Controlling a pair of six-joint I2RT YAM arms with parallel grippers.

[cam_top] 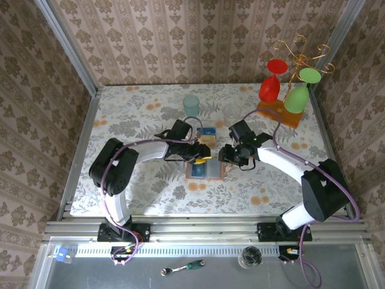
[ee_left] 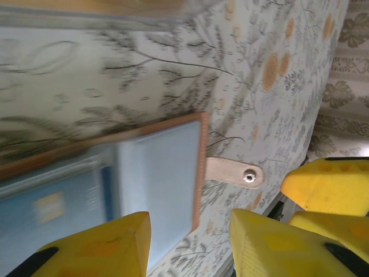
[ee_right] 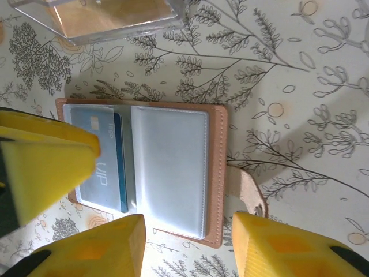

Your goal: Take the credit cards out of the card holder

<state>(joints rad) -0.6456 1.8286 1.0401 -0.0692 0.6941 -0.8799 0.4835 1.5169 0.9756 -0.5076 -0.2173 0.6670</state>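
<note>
While the job is, as I judge it, under way but not finished, the one table (cam_top: 120,120) also carries things with no part in it: one wire rack (cam_top: 278,113), one red glass (cam_top: 269,88), one green glass (cam_top: 296,99) and two pale tumblers (cam_top: 191,105), all well back from the work.

Two arms reach to the middle, so there are two pincers. The left pincer (ee_left: 190,245) has its jaws apart with nothing between them, and one yellow finger (ee_right: 46,167) lies over the holder's left half. The right pincer (ee_right: 187,248) also stands parted, hovering by the holder's right edge and clamping nothing that I can make out.

Between them lies the one card holder (cam_top: 206,171), spread flat on the table like a book, so the opening step looks done. It shows two clear pockets.

Just beyond it sits one clear plastic case (ee_right: 98,17) with something tan in it. From above, a small blue-and-tan patch (cam_top: 207,135) shows there; whether it is a freed card I cannot tell.

The right pocket looks bare, and the left holds one blue credit card (ee_right: 109,167). At least that one is left to draw out.
</note>
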